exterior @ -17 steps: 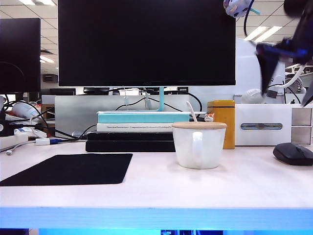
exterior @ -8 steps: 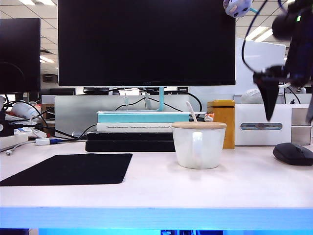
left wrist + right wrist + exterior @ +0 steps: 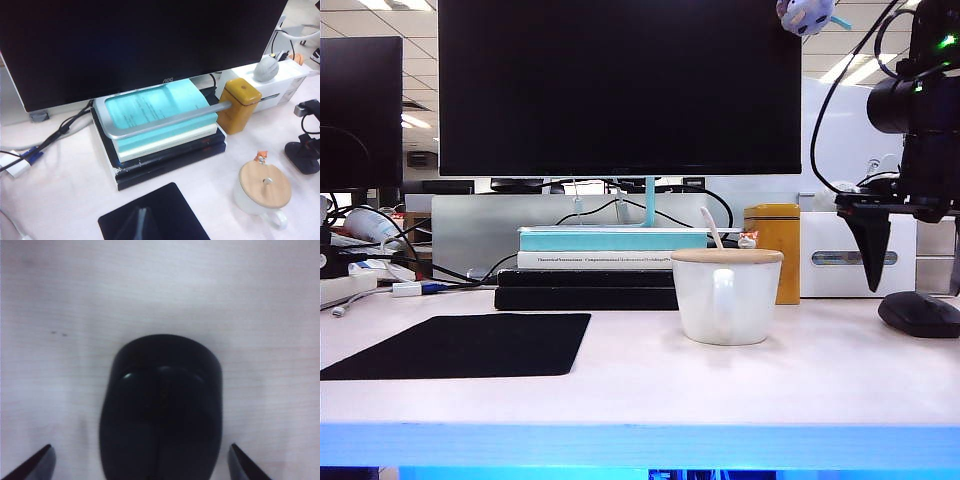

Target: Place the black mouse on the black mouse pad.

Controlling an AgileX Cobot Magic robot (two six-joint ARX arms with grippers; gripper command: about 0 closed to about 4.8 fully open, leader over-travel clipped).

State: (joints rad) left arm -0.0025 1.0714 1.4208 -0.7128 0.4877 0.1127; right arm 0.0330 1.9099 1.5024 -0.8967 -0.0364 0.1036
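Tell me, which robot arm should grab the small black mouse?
The right one. The right gripper hangs open just above the small matte black mouse, fingertips on either side. The left gripper is held high up, away from the flat black mouse pad.

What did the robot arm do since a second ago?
The right pincer swung down from up high and now hangs open just above the black mouse, one finger either side, not touching. Nothing was grabbed or dropped. The mouse, black mouse pad and white mug stayed put.
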